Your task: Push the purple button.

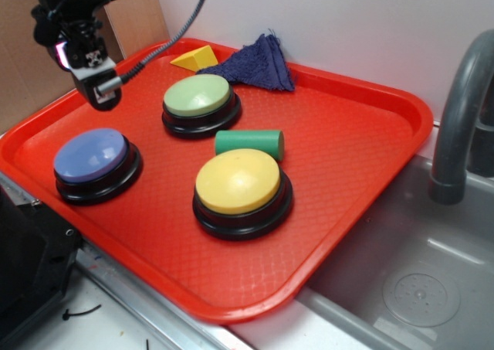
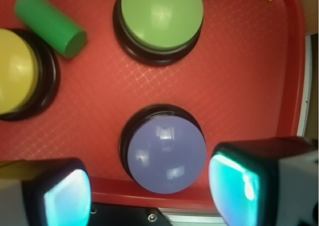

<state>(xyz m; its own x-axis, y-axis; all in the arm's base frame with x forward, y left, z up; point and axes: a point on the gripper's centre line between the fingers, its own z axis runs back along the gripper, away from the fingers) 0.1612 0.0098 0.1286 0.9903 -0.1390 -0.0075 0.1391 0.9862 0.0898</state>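
The purple button (image 1: 91, 155) has a periwinkle dome on a black base and sits at the left front of the red tray (image 1: 351, 161). It also shows in the wrist view (image 2: 166, 154), low in the middle. My gripper (image 1: 99, 87) hangs in the air above the tray's left back part, behind and above the purple button, not touching it. In the wrist view my gripper (image 2: 149, 198) is open and empty, and its two fingers (image 2: 233, 183) stand on either side of the button's near edge.
A green button (image 1: 198, 101) sits behind, a larger yellow button (image 1: 239, 186) in the middle front, a green cylinder (image 1: 248, 143) between them. A yellow wedge (image 1: 195, 59) and a blue cloth (image 1: 257, 62) lie at the tray's back. A sink (image 1: 409, 288) and faucet (image 1: 457, 126) are on the right.
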